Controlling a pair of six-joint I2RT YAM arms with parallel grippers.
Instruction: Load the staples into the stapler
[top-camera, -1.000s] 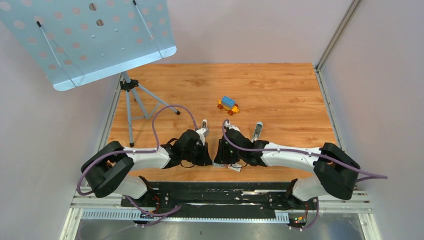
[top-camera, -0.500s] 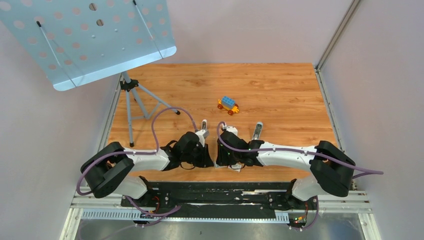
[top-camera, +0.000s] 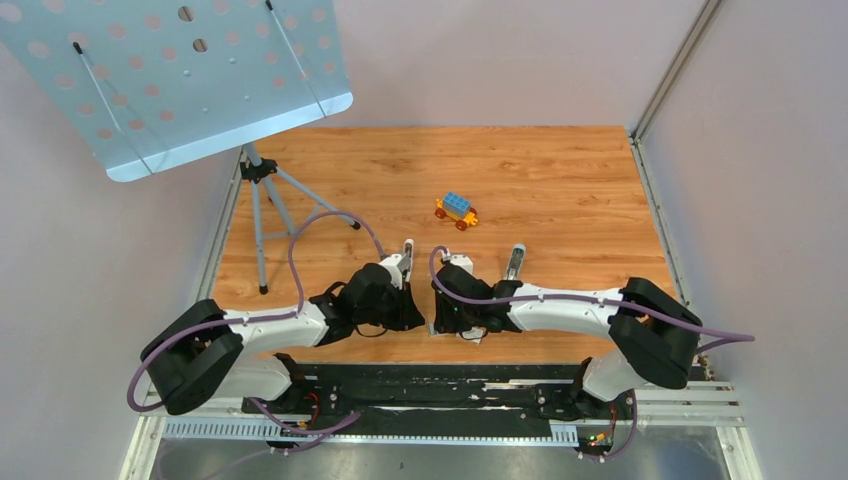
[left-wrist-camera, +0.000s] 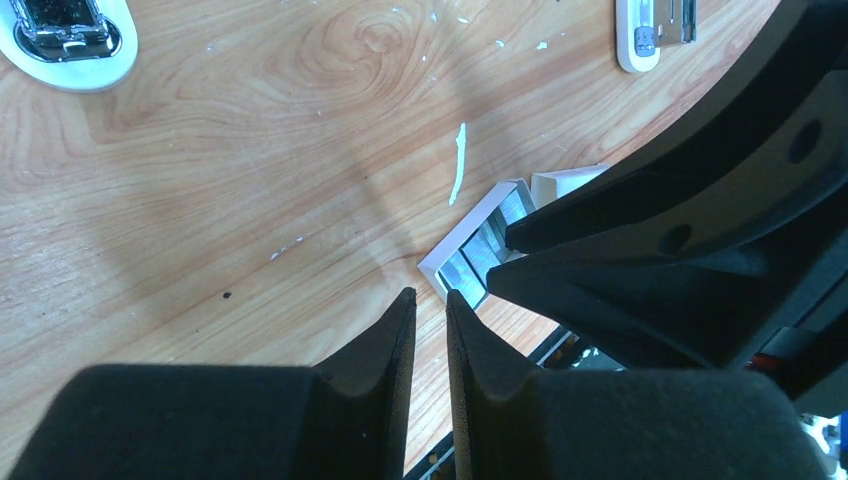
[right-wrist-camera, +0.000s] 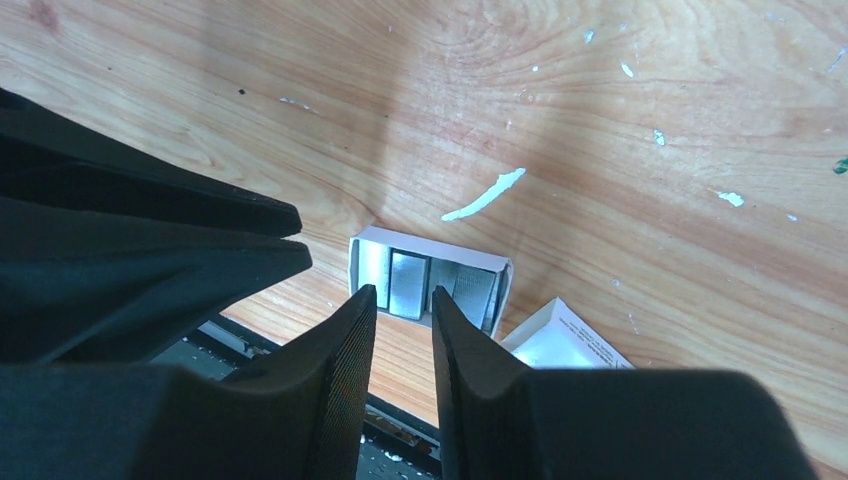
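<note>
Wood-grain counter (top-camera: 560, 180) fills the scene, with a perforated music stand (top-camera: 170, 80) at its left edge. On the left arm (top-camera: 290, 325) the jaws stand slightly released, with only a thin slit between them and nothing in it. A stapler (left-wrist-camera: 65, 35) lies well ahead of them to the left. Just past their tips, to the right, the staples (left-wrist-camera: 478, 262) sit in an open white box (left-wrist-camera: 460, 232). On the right arm (top-camera: 570, 310) the jaws reach into that box, one strip showing in their narrow gap; whether they are grasping it I cannot tell. A second stapler (left-wrist-camera: 655, 25) lies beyond them.
</note>
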